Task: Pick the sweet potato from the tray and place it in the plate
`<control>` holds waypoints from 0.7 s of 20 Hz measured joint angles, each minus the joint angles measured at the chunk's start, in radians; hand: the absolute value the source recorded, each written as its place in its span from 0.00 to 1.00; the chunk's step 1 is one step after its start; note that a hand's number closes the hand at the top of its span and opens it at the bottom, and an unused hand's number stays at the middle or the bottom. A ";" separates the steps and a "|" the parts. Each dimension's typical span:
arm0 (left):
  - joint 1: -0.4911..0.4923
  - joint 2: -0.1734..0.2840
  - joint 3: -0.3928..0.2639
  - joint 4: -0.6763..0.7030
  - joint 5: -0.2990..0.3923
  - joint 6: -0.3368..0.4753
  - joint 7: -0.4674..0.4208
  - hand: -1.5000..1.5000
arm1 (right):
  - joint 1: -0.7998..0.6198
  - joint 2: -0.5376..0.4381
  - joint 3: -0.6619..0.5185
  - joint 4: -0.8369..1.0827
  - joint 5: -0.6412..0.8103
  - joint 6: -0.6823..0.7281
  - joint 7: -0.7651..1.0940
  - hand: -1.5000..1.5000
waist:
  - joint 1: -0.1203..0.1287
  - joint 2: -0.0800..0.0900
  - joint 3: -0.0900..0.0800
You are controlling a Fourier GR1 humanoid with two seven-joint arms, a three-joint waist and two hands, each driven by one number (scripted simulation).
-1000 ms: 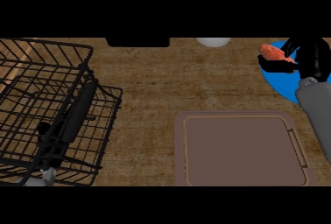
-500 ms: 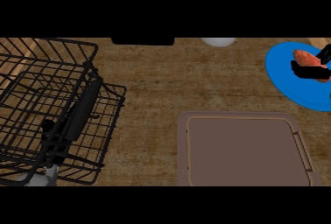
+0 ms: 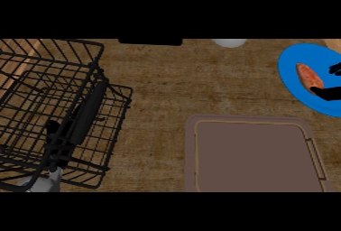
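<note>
- Sweet potato point(image 3: 309, 76): it lies on the blue plate point(image 3: 296, 58), off the tray, so the placing looks done or nearly done. This is the thing to watch, though it is among the smallest here.
- Desk point(image 3: 200, 81): the largest surface, brown and wood-grained, carrying everything else. The plate is the landmark for all places below.
- Wire basket point(image 3: 57, 113): black, far to the left of the plate, at the opposite side of the desk. The left robot hand point(image 3: 53, 135) shows dark behind its wires; I cannot tell whether its fingers are straight or curled.
- Tray point(image 3: 253, 155): brown, rectangular, with a raised rim, below and left of the plate, apart from it. Nothing shows lying on it.
- Plate: round, at the right edge of the view, partly cut off.
- Right robot hand point(image 3: 329, 92): only black fingertips show over the plate's right part, just beside the sweet potato. They do not appear to wrap it, but most of the hand is out of view, so whether it is spread or closed cannot be told.
- Handling, as a judgement: the sweet potato is orange, long and tapered. It is likely stiff, fairly light and not fragile. Its rounded sides could let it roll. The thick middle, taken across its width, looks like the best hold.
- White round object point(image 3: 229, 43): at the far edge, left of the plate, cut off.
- Writing: no brand, label or lettering is readable anywhere.
</note>
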 measured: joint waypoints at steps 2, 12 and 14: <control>-0.003 -0.001 -0.002 0.003 -0.002 0.003 -0.005 0.50 | -0.006 -0.011 -0.013 0.016 -0.011 0.026 -0.050 0.00 | 0.002 0.001 0.002; 0.014 0.003 0.007 0.003 0.016 0.001 -0.018 0.50 | -0.027 -0.011 -0.161 -0.020 -0.169 0.109 -0.377 0.00 | -0.015 -0.009 0.000; 0.016 0.004 0.008 0.005 0.024 -0.003 -0.020 0.50 | -0.043 -0.018 -0.198 -0.011 -0.211 0.152 -0.389 0.00 | -0.018 -0.011 0.001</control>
